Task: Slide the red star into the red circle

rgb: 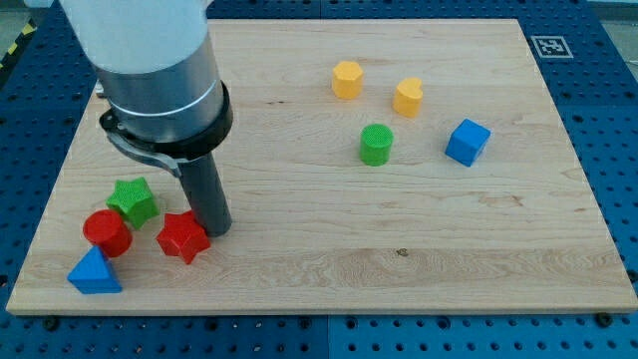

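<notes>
The red star (182, 236) lies at the view's lower left on the wooden board (319, 269). The red circle (106, 231) stands to its left, a small gap apart. My tip (216, 231) rests on the board right beside the red star's right side, touching or nearly touching it. The rod rises from there to the arm's grey and white body at the view's top left.
A green star (133, 199) sits just above the red circle and a blue triangle (95, 271) just below it. Farther right are a yellow hexagon (346, 79), a yellow heart-like block (407, 97), a green circle (376, 144) and a blue cube (467, 141).
</notes>
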